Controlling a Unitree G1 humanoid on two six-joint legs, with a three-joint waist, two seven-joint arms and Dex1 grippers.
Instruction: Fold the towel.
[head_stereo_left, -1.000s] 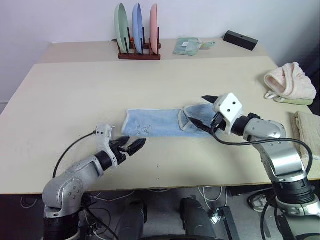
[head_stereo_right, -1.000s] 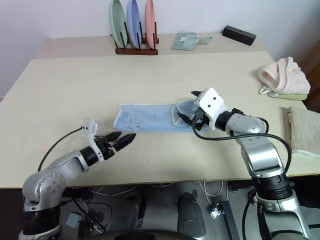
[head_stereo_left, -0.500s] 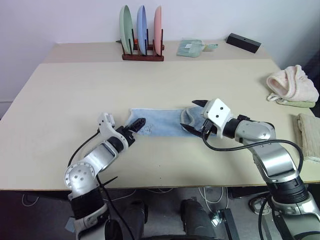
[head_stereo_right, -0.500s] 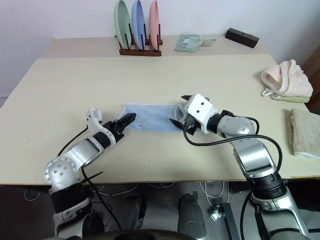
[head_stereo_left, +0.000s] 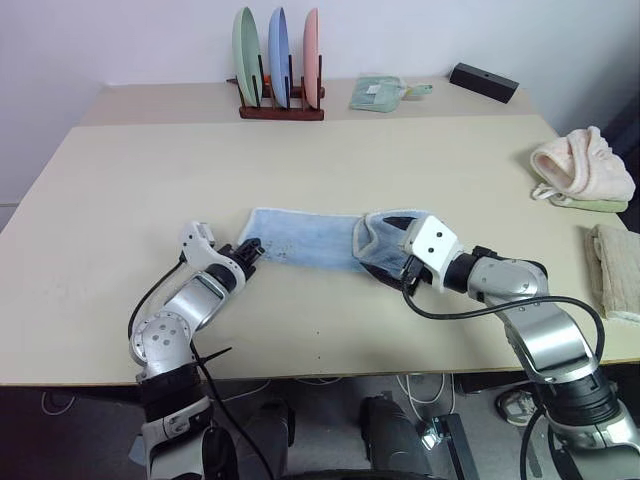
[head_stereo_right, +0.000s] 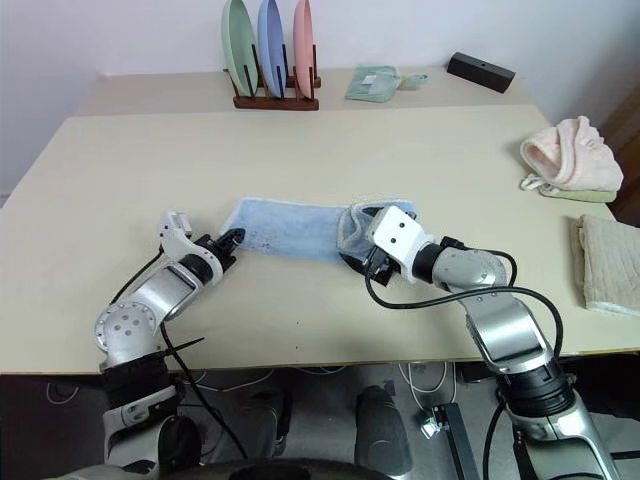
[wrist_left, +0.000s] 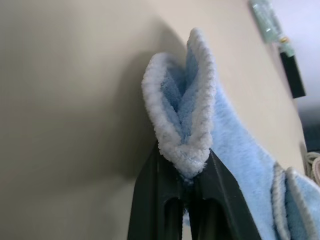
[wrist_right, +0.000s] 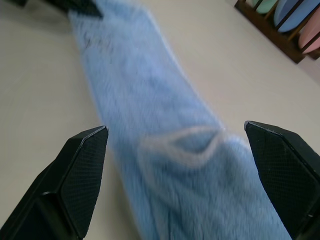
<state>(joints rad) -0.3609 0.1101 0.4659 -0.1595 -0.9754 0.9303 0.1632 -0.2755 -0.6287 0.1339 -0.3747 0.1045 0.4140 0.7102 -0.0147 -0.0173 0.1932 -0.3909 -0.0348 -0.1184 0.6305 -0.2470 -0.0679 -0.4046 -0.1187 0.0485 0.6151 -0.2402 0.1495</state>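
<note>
Near the middle of the worktop (head_stereo_left: 130, 190), the towel (head_stereo_left: 300, 240) lies as a long narrow strip running across in front of the robot, already doubled lengthwise, with its far end from the left gripper bunched into a loose raised loop. At the strip's other end the left gripper (wrist_left: 184, 172) is pinched tight on the corner: the wrist view shows two white-trimmed layers squeezed between its black fingers (wrist_left: 157, 187), so both layers of the fold are caught together, presumably so they travel as one when the end is carried over. Beside the bunched loop, the right gripper (wrist_right: 177, 165) hangs just above the cloth with its jaws spread wide and nothing between them, placed to take that end or to pin it down while the other end moves. Well beyond the towel, a rack of plates (head_stereo_left: 278, 62) stands at the back edge, and a pink bundled towel (head_stereo_left: 583, 163) sits off towards the right gripper's side, both clear of the fold.
</note>
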